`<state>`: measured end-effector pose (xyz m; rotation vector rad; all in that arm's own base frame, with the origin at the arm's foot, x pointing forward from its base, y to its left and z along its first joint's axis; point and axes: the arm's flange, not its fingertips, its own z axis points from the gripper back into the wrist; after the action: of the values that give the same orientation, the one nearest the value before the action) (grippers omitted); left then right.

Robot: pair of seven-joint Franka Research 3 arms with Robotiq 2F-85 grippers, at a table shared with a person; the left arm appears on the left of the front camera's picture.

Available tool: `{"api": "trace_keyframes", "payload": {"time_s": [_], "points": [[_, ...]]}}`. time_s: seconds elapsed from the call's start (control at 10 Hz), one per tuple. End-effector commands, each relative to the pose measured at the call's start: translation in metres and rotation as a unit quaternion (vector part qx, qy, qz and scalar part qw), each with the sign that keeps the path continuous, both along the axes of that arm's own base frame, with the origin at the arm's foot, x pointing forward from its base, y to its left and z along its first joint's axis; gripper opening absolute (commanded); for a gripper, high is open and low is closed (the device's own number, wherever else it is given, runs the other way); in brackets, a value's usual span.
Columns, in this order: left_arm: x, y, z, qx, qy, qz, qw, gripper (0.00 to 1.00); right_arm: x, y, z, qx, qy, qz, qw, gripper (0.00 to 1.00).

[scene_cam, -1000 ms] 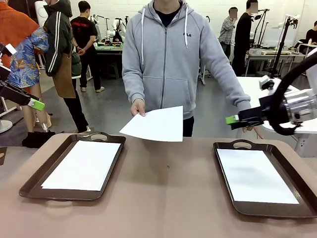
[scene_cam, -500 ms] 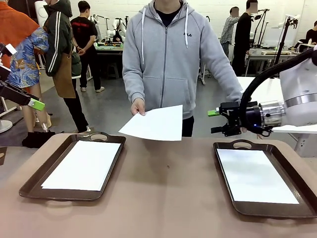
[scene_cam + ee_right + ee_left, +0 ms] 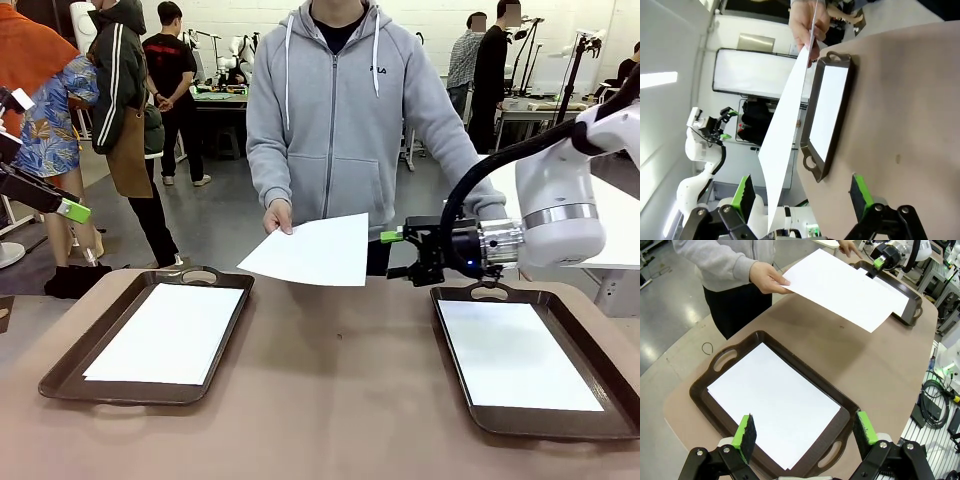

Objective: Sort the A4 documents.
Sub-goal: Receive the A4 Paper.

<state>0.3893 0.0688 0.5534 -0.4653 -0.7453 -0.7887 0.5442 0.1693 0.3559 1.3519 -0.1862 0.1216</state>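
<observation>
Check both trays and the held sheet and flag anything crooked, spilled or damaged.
Nothing stands out. White sheets lie flat in the left tray, another sheet lies flat in the right tray. The person's hand holds another sheet out over the table's far edge, uncreased. The right gripper, jaws open, is beside it.

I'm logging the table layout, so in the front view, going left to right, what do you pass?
Dark brown tray with white sheets → white A4 sheet held out by the person's hand → right arm's open black gripper with green pads → second dark brown tray with a sheet.
</observation>
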Motion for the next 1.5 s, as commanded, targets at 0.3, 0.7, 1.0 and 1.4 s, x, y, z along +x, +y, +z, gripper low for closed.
{"api": "trace_keyframes", "payload": {"time_s": [0.3, 0.7, 1.0, 1.4], "points": [[-0.001, 0.002, -0.001, -0.001, -0.005, -0.005, 1.000, 1.00, 0.018, 0.050, -0.008, 0.020, 0.008, -0.021, 1.000, 1.00], [-0.001, 0.002, -0.001, -0.001, -0.005, -0.005, 1.000, 1.00, 0.025, 0.068, -0.015, 0.055, 0.031, -0.046, 0.997, 1.00], [-0.001, 0.002, -0.001, -0.001, -0.005, -0.005, 1.000, 1.00, 0.023, 0.074, -0.015, 0.087, 0.063, -0.037, 0.994, 1.00], [-0.001, 0.002, -0.001, -0.001, -0.005, -0.005, 1.000, 1.00, 0.018, 0.079, -0.018, 0.083, 0.064, -0.015, 0.994, 0.83]]}}
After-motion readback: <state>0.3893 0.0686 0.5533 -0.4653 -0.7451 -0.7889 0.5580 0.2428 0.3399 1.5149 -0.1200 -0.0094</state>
